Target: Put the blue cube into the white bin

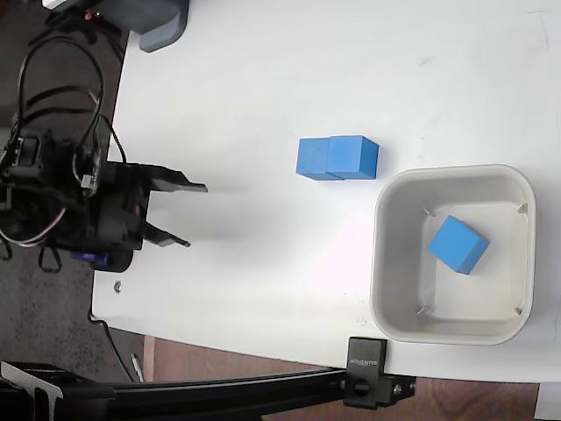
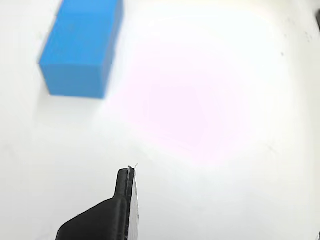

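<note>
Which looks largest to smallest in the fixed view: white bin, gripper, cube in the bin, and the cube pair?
1. White bin
2. Gripper, open, empty, at the table's left edge
3. Cube pair, touching
4. Blue cube, lying in the bin

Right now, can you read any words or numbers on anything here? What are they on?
Black clamp block at the table's bottom edge, fixed view: a small line of white print, too small and blurred to read.
Blue cube, white bin, the two touching cubes, end effector: no writing visible.
</note>
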You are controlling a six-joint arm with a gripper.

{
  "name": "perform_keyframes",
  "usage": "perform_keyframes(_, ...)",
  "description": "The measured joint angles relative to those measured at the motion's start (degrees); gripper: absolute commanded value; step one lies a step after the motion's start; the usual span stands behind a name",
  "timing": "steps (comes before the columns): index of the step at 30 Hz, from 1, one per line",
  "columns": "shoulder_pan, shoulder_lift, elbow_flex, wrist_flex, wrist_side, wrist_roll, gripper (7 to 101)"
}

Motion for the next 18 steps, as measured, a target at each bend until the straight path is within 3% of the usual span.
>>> perform_keyframes(8,-0.1,1.2,2.6,0.4,3.7,1.9,100.3)
perform_keyframes(18,0.1,1.3,3.2,0.4,1.4,0.4,100.3)
